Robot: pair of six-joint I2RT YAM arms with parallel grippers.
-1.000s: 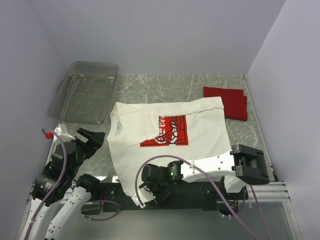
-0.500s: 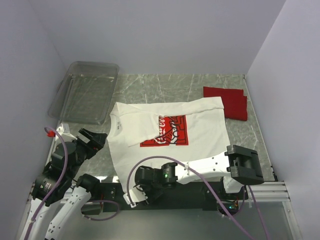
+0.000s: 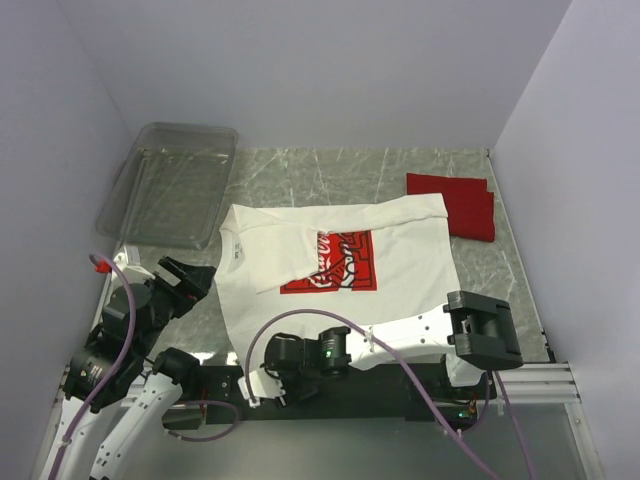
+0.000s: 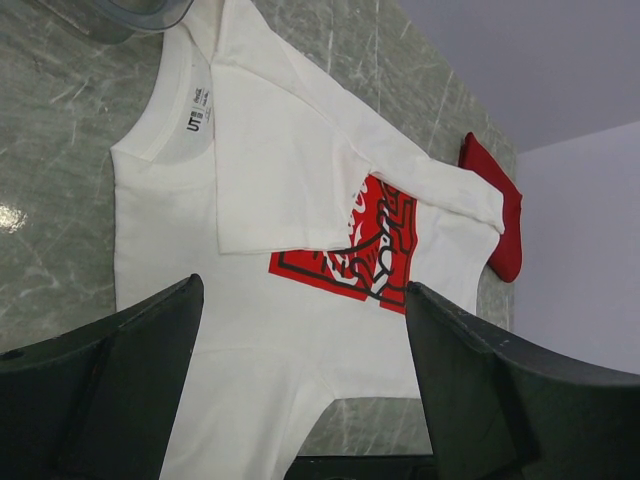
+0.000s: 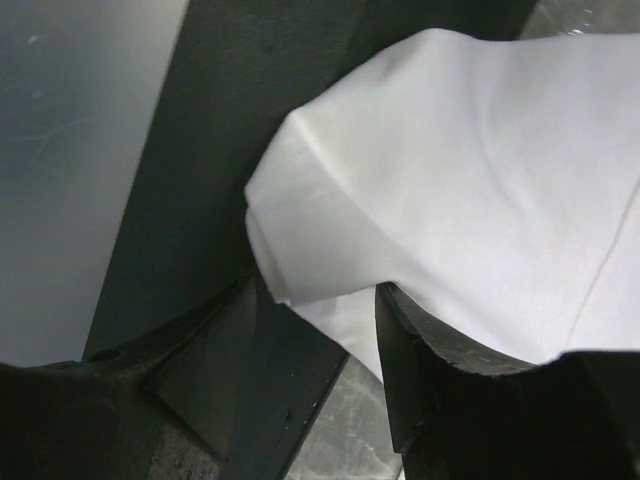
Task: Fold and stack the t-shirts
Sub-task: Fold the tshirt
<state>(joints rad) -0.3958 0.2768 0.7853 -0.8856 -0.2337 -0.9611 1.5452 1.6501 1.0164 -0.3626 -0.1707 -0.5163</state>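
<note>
While my left claw (image 4: 305, 290) hangs spread wide at 8 o'clock, my right claw (image 5: 315, 305) straddles an edge of the white t-shirt (image 3: 330, 260) at 6. I cannot tell if it grips

White t-shirt (image 4: 270, 180) lies spread beyond the left gripper (image 4: 305, 290), its jaws apart.

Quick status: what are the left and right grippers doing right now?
Left gripper: open, holding nothing.
Right gripper: open, a corner of the white t-shirt between the jaws, not clamped.
</note>
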